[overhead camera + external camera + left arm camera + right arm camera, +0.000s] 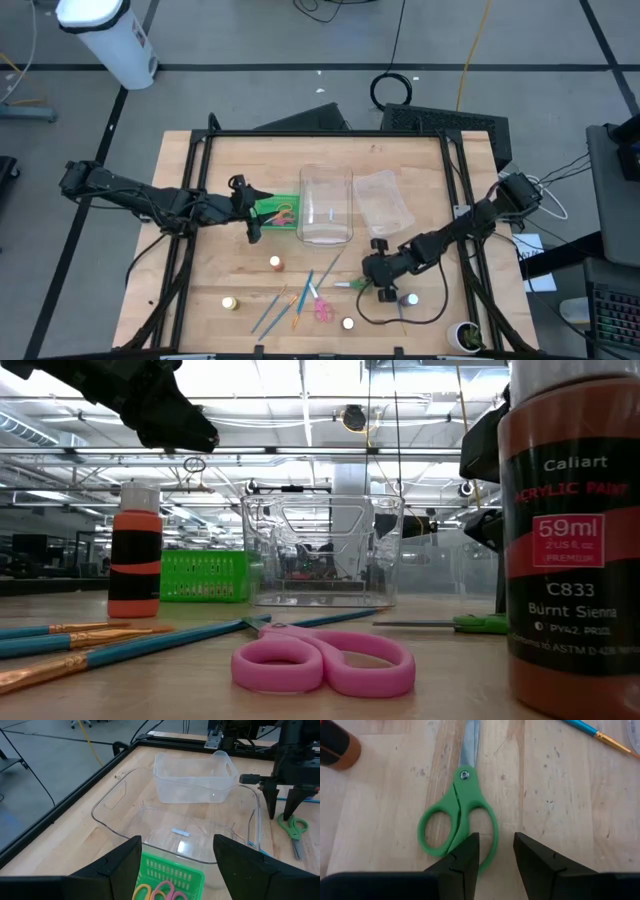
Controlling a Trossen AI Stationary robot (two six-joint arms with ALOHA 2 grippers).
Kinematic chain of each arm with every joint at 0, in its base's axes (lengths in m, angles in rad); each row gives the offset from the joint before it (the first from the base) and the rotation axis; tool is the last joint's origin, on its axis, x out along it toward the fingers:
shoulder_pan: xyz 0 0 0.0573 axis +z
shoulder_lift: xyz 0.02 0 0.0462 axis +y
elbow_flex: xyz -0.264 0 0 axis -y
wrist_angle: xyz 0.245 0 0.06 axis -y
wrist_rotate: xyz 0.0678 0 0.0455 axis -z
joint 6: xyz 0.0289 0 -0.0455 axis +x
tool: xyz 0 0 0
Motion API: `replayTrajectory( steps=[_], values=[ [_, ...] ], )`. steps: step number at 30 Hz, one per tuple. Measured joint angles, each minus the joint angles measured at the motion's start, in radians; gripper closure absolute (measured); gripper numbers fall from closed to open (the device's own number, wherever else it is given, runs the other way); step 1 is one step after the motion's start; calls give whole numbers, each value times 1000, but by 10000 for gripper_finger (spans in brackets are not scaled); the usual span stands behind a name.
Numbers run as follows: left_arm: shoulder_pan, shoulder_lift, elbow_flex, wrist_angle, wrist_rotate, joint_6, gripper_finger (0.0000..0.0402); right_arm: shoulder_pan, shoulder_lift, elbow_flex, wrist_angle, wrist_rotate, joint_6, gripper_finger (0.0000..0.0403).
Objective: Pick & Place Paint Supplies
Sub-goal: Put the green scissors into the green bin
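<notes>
The right gripper hangs open just above the green scissors, its fingers straddling one handle loop. The scissors lie flat a little in front of the table's middle, blades shut. Pink scissors, brushes and paint bottles lie nearby. Farther back stands a clear bin; the left gripper hovers open over a green basket.
</notes>
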Motion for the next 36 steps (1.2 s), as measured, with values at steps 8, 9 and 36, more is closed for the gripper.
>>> replayTrajectory(
  steps=[8,9,36],
  values=[
    [0,0,0,0,0,2,146,-21,-3,0,-8,-6,-65,341],
    [0,0,0,0,0,2,146,-24,-3,0,-8,-8,-71,348],
    [0,0,0,-1,1,-3,146,-13,-167,-2,19,96,-214,402]
  ],
)
